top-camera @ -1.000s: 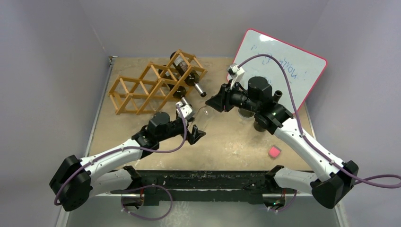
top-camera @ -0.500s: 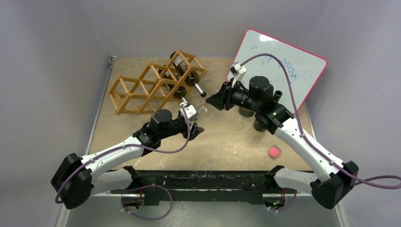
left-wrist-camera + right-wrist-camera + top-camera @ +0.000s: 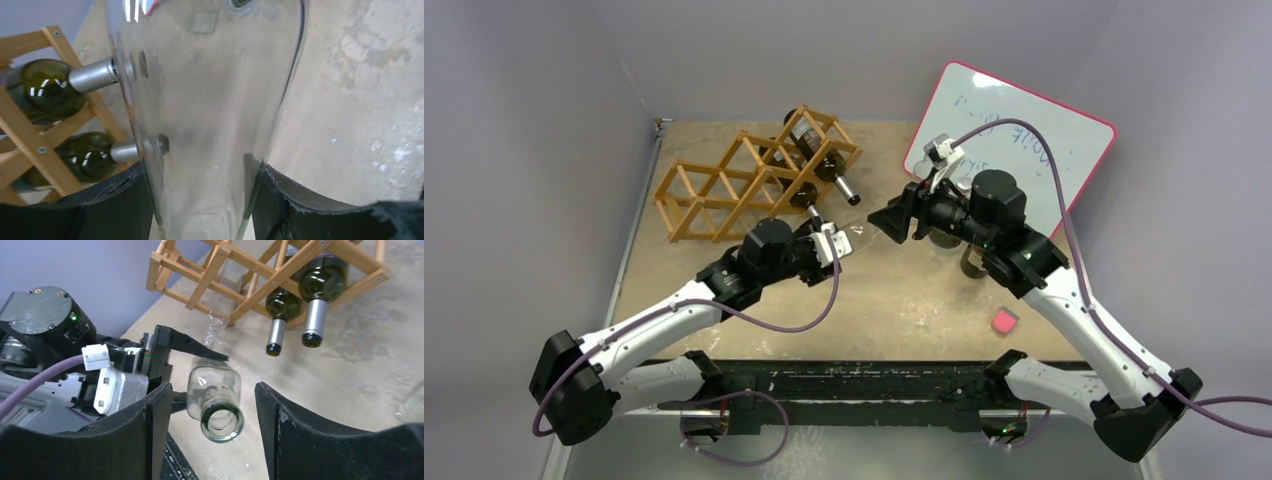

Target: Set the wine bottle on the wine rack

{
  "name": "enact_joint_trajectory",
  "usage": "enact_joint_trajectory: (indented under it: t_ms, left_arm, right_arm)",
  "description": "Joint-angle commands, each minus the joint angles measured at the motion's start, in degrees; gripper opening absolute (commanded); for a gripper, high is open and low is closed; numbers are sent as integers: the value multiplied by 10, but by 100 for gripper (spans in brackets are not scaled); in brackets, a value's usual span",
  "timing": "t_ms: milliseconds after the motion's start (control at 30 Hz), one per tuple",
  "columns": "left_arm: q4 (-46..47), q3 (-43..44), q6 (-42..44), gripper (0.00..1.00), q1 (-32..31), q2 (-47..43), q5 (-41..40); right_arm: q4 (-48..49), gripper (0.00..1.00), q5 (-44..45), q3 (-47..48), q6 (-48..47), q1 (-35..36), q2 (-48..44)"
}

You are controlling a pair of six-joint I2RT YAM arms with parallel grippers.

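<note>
A clear glass wine bottle (image 3: 210, 100) is tilted above the table, mouth end up, with my left gripper (image 3: 200, 200) shut on its body; both black fingers press on the glass. In the top view the wine bottle (image 3: 861, 236) spans the gap between my left gripper (image 3: 836, 247) and my right gripper (image 3: 889, 222). My right gripper (image 3: 212, 390) is open, and the bottle's mouth (image 3: 222, 424) sits between its fingers, touching neither. The wooden wine rack (image 3: 744, 185) stands at the back left and holds two dark green bottles (image 3: 320, 285).
A whiteboard with a pink rim (image 3: 1014, 140) leans at the back right. A small pink cube (image 3: 1002, 321) lies on the table near the right arm. Dark cup-like things (image 3: 972, 265) stand under the right arm.
My left gripper has moved up to the bottle and closed on its body. My right gripper has opened off the neck and drawn back a little to the right.
</note>
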Motion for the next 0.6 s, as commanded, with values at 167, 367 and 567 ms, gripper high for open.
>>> enact_joint_trajectory:
  t_ms: [167,367,567]
  left_arm:
    - [-59,35,245,0,-16,-66,-79]
    - [-68,26,318,0,-36,-80,-100]
    - [-57,25,352,0,-44,-77,-115]
  right_arm:
    - [-99,68,31,66,-122,2,-15]
    - [-115,67,-47,80,-163,8,28]
    - [-96,68,-33,64,-161,62,70]
